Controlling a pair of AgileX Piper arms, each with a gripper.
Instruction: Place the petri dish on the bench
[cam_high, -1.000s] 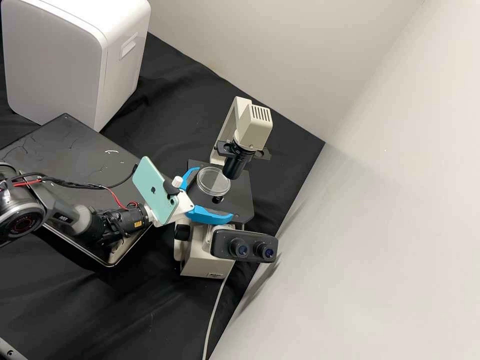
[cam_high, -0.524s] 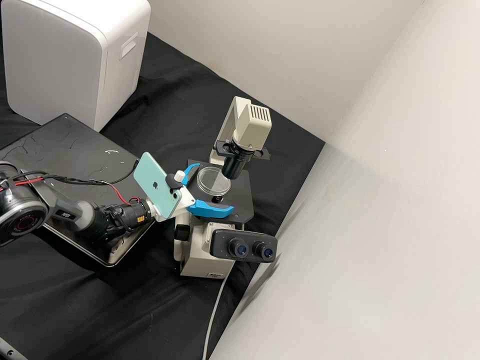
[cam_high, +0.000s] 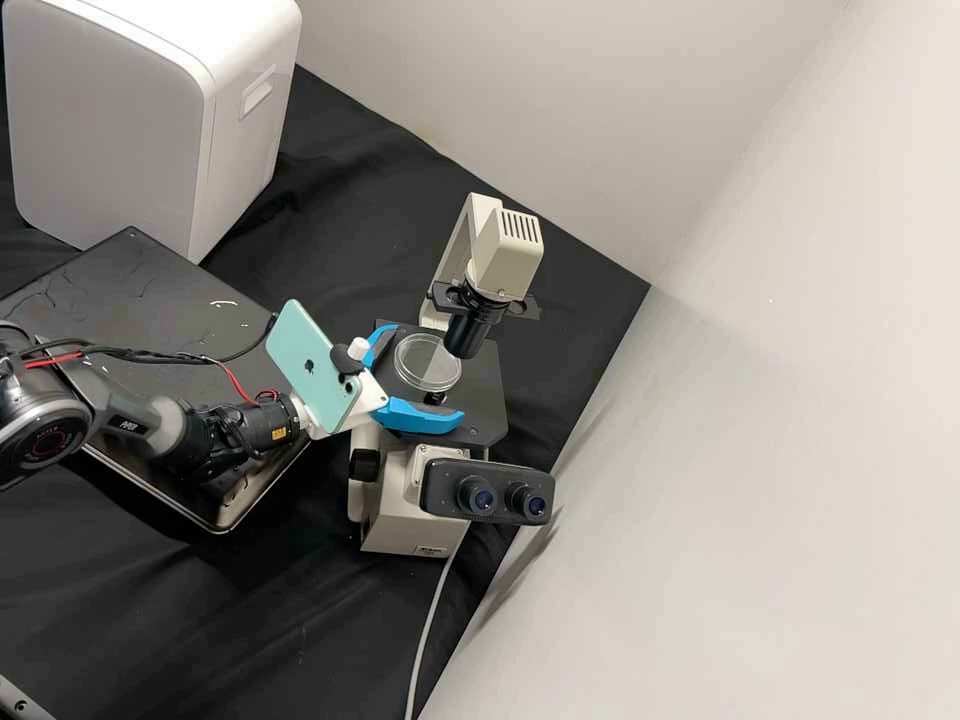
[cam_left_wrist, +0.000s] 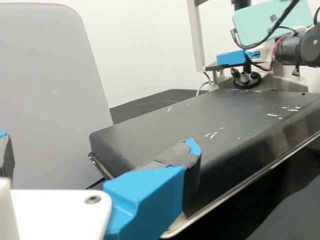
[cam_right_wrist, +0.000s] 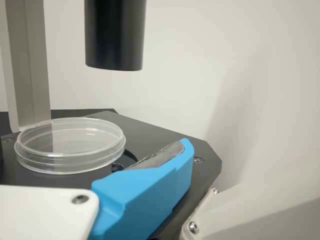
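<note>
Fingers (cam_high: 422, 416) of the right gripper (cam_high: 430, 374) stand spread to either side of the petri dish (cam_high: 427, 362), released and not yet clamped on it. In the right wrist view the near blue finger (cam_right_wrist: 150, 190) seems to sit just beside the dish's rim rather than pressing on it. The dish rests flat on the stage (cam_high: 482, 400) of the microscope (cam_high: 410, 500), just beside the spot under the black condenser (cam_high: 470, 325), with its lid on as far as I can tell.

Over the last second the gripper has only shifted slightly towards the back, and the finger on the microscope's eyepiece side still has a gap to the dish. The dish itself has not shifted. So the grasp is only being lined up: closing, lifting and carrying down to the worktop (cam_high: 330, 220) are all still to come (the condenser hangs close, so I would expect the way out to run sideways off the stage).

The left gripper (cam_left_wrist: 97, 142) sits well apart from the microscope at the corner of a black slab (cam_left_wrist: 235, 125), its fingers parted around nothing.
</note>
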